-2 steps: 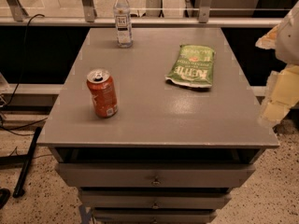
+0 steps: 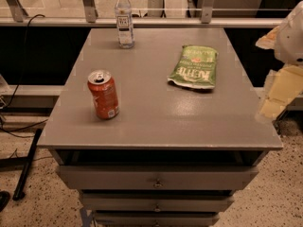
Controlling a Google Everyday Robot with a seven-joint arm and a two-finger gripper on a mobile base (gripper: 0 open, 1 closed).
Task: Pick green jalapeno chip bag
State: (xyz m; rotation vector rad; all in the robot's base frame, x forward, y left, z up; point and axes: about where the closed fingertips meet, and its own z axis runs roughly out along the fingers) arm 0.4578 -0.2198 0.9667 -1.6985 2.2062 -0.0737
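Note:
The green jalapeno chip bag [image 2: 194,66] lies flat on the grey table top [image 2: 156,122], right of centre, its white lettering toward me. My gripper [image 2: 277,93] is at the right edge of the view, beside and off the table's right side, well right of the bag and apart from it. Only its pale yellowish end and the white arm housing [image 2: 291,32] above it show.
An orange soda can [image 2: 103,95] stands upright on the left part of the table. A clear water bottle [image 2: 124,19] stands at the back, left of centre. Drawers [image 2: 156,178] sit under the table top. A rail and posts run behind.
The view has not shifted, so the table sits where it did. The gripper remains at the right edge; nothing on the table has moved.

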